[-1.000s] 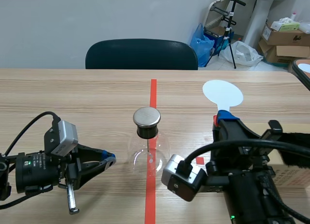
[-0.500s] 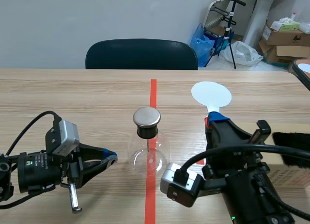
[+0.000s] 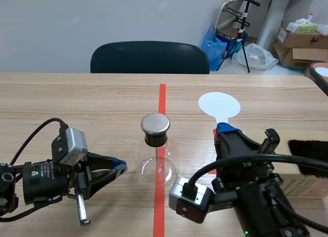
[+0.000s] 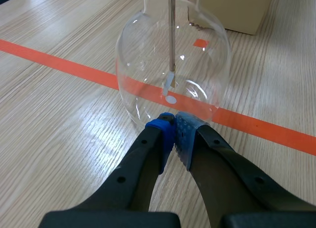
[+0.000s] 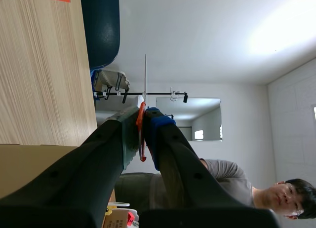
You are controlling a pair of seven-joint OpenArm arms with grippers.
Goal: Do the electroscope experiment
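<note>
- Scene view: the glass flask [image 3: 158, 162] with its metal cap [image 3: 155, 123] stands on the bench [image 3: 77, 103] between the two arms. The left fingers [image 3: 119, 169] lie low beside it, tips just at the glass. The right fingers [image 3: 227, 128] point away from the robot, clamped on the stem of a white paddle [image 3: 219, 104] whose round blade sticks out ahead of them. A strip of black fur [image 3: 307, 151] lies on a cardboard box [image 3: 302, 185] beside the right arm. A chair [image 3: 149, 56] stands behind the bench.
- Left wrist view: the left fingers [image 4: 170, 132] are pressed together with nothing between them, tips right up at the lower wall of the flask [image 4: 143, 65]; whether they touch it cannot be told. The inside shows here: a thin rod [image 4: 171, 40] hangs down the middle with a small foil strip [image 4: 169, 82] at its end.
- Right wrist view: the paddle [image 5: 145, 75] is seen edge-on, a thin white line ahead of the right fingers [image 5: 149, 122], with its red handle [image 5: 140, 139] pinched between the pads. A person [image 5: 222, 171] shows beyond the fingers, unseen in the scene view.
</note>
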